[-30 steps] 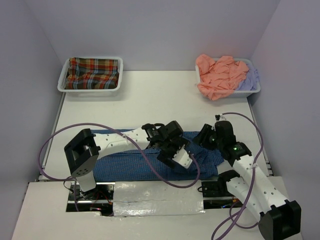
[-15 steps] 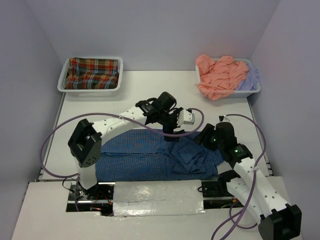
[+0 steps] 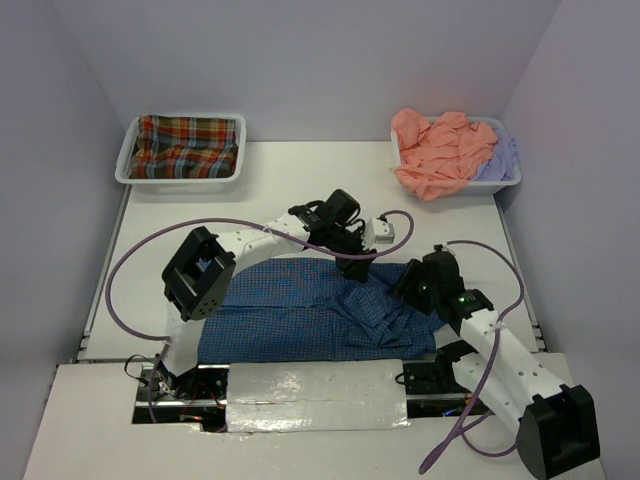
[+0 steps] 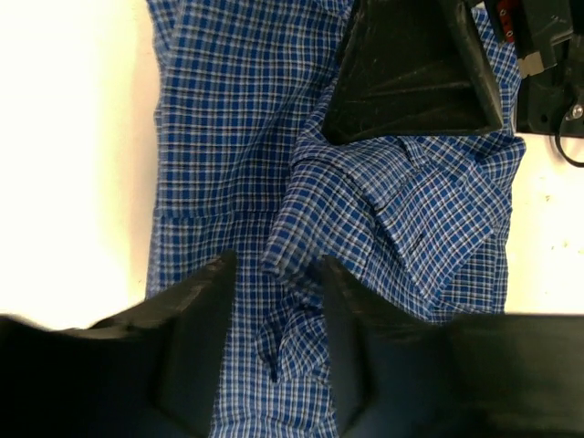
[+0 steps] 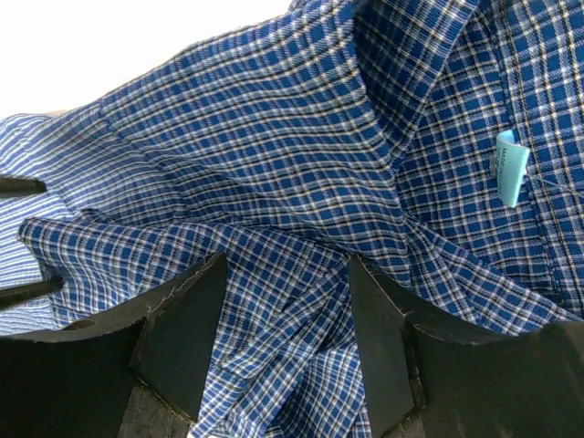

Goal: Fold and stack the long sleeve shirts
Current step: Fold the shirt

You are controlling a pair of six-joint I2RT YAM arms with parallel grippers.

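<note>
Surface: white table [image 3: 300, 190], pale lavender walls around.
Blue shirt [image 3: 290, 315]: spread along the near edge, rumpled at its right end.
Left gripper [image 4: 274, 265]: fingers apart, astride a raised fold.
Right gripper [image 5: 287, 265]: fingers apart over a bunched ridge, near the collar tag [image 5: 511, 169].
Left tray [image 3: 125, 170]: plaid shirt [image 3: 185, 147].
Right tray [image 3: 510, 183]: orange shirt [image 3: 440, 150], lavender shirt [image 3: 500, 160].
Crowding: both grippers close together.
</note>
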